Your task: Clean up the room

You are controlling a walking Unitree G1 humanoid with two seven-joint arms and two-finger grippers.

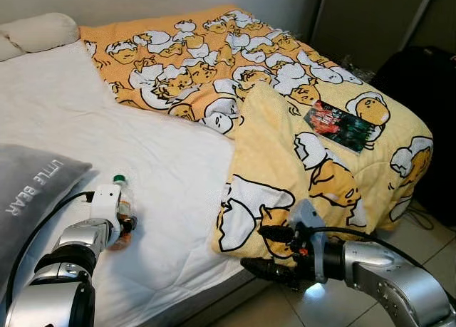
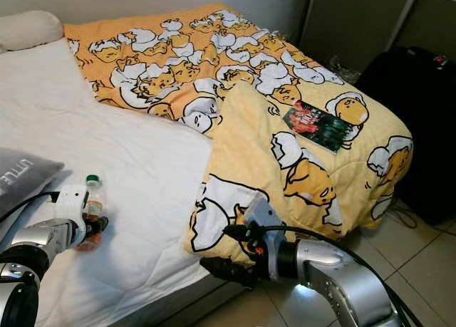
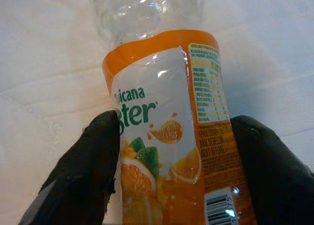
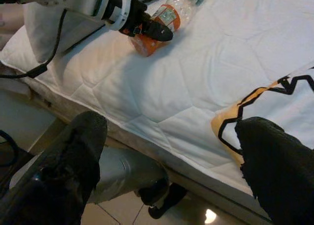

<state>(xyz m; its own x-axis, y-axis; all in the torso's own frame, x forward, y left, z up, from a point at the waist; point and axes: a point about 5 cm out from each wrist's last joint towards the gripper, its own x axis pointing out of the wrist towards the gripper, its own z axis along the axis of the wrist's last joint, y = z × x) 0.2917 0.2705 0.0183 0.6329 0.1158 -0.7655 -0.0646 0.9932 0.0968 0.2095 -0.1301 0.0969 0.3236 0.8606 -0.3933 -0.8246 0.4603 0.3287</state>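
The bottle (image 1: 122, 208) lies at the lower left of the left eye view, on the white mattress (image 1: 164, 163), and sits between the fingers of the left hand (image 1: 125, 224). It carries an orange juice label and a green cap. Its long axis runs from the hand toward the upper part of the frame, cap end farthest from the wrist. In the left wrist view the two black fingers (image 3: 86, 171) stand on either side of the labelled body and press against it; the left hand is closed on the bottle, low on the label.

The left arm is therefore the working arm. The right hand (image 1: 274, 252) sits at the lower centre of the left eye view, beside the bed edge and well apart from the bottle. Its fingers are spread and hold nothing; the right wrist view looks across the mattress at the bottle and the left hand.

Judgement: the next move is a lift off the mattress. The surface is soft and quilted, so the bottle may roll if the grip slackens.

Surroundings: a grey pillow (image 1: 32, 191) lies just beside the left arm at the left edge. An orange cartoon-print quilt (image 1: 285, 113) covers the upper and right bed, with a dark printed packet (image 1: 340, 125) on top. A black bag (image 1: 420, 92) stands at the right edge on a tiled floor (image 1: 420, 259).
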